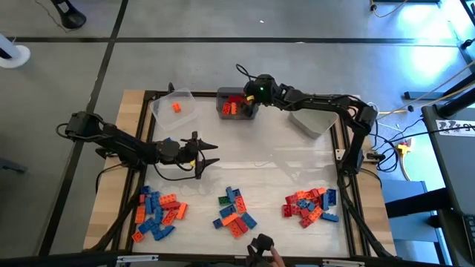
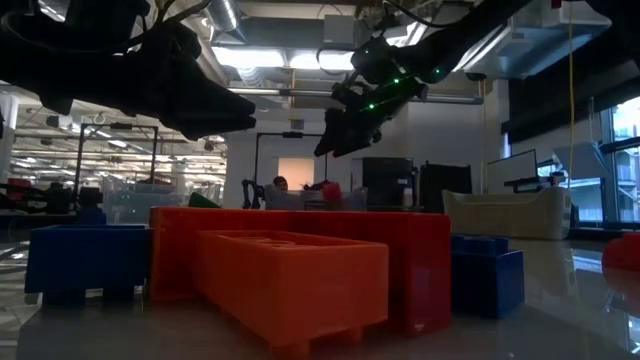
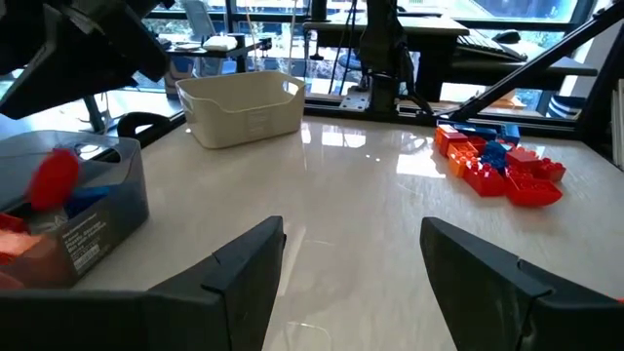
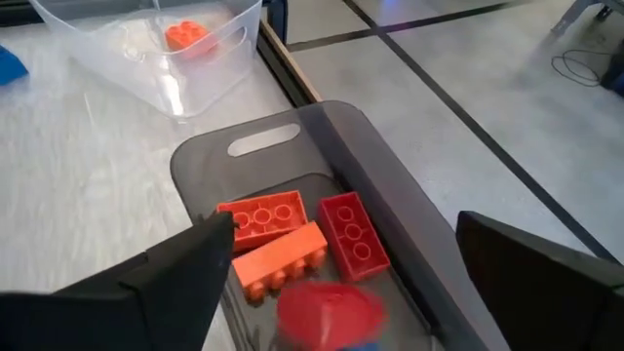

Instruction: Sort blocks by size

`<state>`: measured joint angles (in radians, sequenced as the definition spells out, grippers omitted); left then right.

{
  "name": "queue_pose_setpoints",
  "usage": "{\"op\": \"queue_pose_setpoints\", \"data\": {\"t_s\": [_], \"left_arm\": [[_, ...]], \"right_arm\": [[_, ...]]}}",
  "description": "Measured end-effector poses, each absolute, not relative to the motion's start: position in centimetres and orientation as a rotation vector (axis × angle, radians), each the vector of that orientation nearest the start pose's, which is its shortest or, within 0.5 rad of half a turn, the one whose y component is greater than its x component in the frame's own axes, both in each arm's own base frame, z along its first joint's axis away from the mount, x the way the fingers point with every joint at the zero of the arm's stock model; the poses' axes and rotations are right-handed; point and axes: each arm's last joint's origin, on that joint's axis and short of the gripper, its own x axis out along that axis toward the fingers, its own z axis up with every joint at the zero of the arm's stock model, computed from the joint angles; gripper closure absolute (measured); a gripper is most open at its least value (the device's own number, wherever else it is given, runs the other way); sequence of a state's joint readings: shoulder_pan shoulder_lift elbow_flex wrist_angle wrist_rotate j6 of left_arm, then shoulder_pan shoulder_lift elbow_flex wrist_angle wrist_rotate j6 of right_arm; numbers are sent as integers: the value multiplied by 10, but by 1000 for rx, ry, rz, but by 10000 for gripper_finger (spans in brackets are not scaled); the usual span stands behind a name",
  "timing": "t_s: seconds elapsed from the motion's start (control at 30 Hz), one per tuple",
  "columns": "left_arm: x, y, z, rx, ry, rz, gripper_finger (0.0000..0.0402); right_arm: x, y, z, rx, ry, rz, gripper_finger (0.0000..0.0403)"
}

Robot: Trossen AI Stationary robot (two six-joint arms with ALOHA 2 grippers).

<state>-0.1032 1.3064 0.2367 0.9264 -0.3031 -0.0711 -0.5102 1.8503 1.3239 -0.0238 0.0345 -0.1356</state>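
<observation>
Blocks lie in three piles near the table's front edge: left (image 1: 159,211), middle (image 1: 234,212) and right (image 1: 310,205). At the far edge my right gripper (image 1: 249,90) hangs open over the grey bin (image 1: 237,104). In the right wrist view a blurred red block (image 4: 330,312) shows in the air between and below the fingers, touching neither, above red and orange blocks (image 4: 292,239) on the bin's floor. My left gripper (image 1: 205,154) waits open above the bare table left of centre, with nothing in it. One orange block (image 1: 177,107) rests in the clear bin (image 1: 175,110).
A white bin (image 1: 315,120) stands at the far right, beside the grey bin. The black table frame (image 1: 137,119) runs round the white top. Bare table lies between the bins and the piles. The low view shows big red, orange and blue blocks (image 2: 290,275) close in front.
</observation>
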Motion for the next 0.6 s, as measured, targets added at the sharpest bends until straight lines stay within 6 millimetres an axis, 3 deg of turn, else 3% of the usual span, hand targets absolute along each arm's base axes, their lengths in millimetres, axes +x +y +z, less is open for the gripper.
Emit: {"op": "queue_pose_setpoints", "data": {"t_s": [0.1,0.23,0.47,0.6], "left_arm": [[215,-14,159,-41,134,204,173],[215,-14,158,-41,135,205,173],[216,-14,159,-34,133,204,173],[215,-14,159,-34,133,204,173]], "right_arm": [[362,-202,238,2,587,-491,12],[356,-179,258,-16,624,-459,22],[341,-104,287,-44,757,-264,40],[343,-56,289,-57,812,-136,44]]}}
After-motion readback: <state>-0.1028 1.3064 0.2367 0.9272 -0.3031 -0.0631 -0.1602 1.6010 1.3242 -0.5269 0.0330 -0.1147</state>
